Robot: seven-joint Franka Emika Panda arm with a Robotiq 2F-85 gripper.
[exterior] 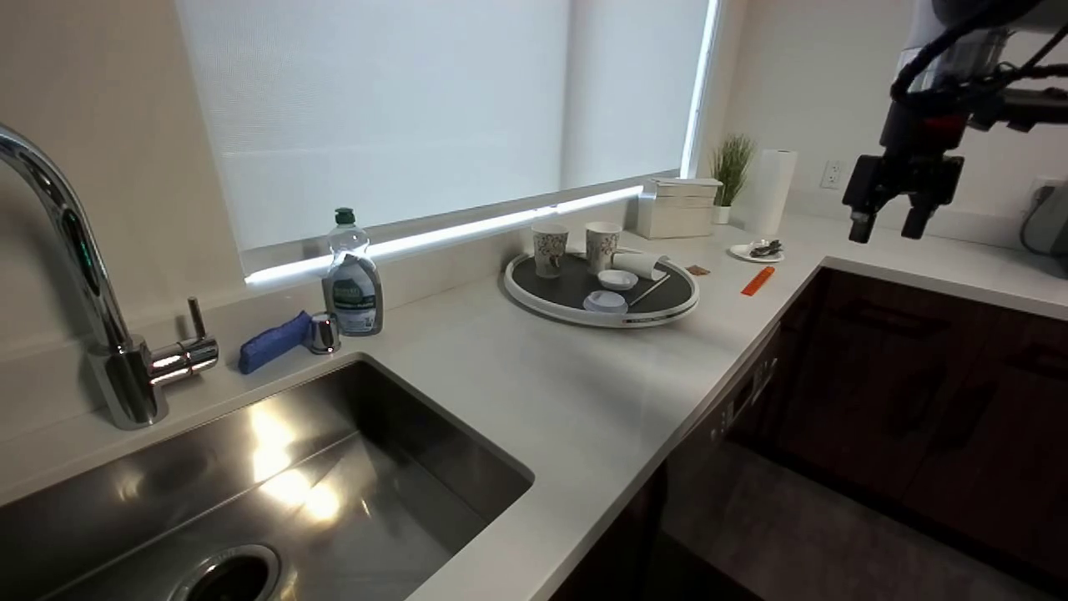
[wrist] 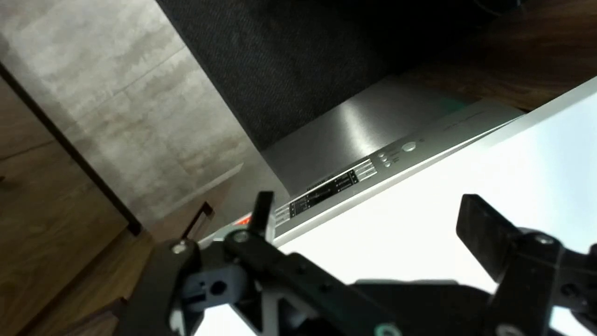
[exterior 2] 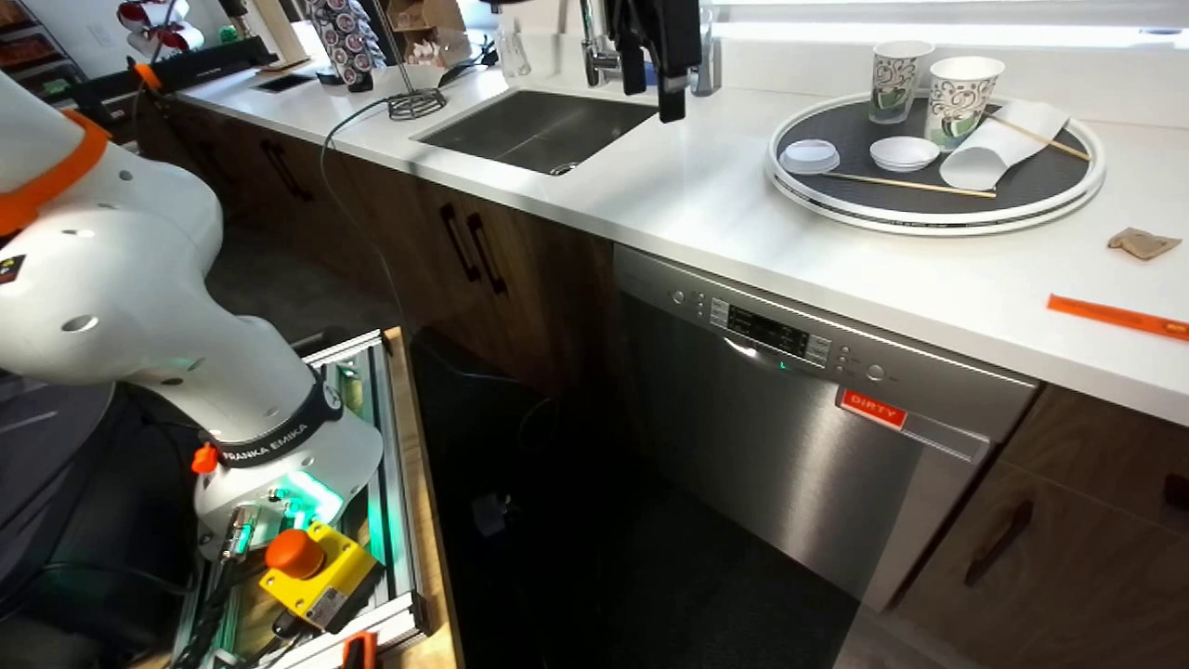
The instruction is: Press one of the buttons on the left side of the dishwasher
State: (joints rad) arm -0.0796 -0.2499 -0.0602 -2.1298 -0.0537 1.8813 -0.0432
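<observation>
The dishwasher (exterior 2: 771, 418) has a flat steel front below the counter, with a control strip along its top. On the strip's left side are a round button (exterior 2: 678, 297) and small buttons (exterior 2: 700, 304), beside a dark display (exterior 2: 768, 328). In the wrist view the dishwasher (wrist: 336, 128) lies beyond the counter edge, with the same round button (wrist: 409, 146) and small buttons (wrist: 385, 158). In an exterior view its strip (exterior: 734, 409) shows at a steep slant. My gripper (wrist: 366, 198) is open and empty, above the counter, apart from the dishwasher. It shows in both exterior views (exterior: 888, 229) (exterior 2: 653, 100).
The white counter's edge (exterior 2: 827, 290) overhangs the control strip. A round tray (exterior 2: 929, 223) with paper cups stands on the counter. The sink (exterior 2: 539, 130) and faucet lie on one side. An orange level (exterior 2: 1115, 316) and a red DIRTY label (exterior 2: 873, 409) also show.
</observation>
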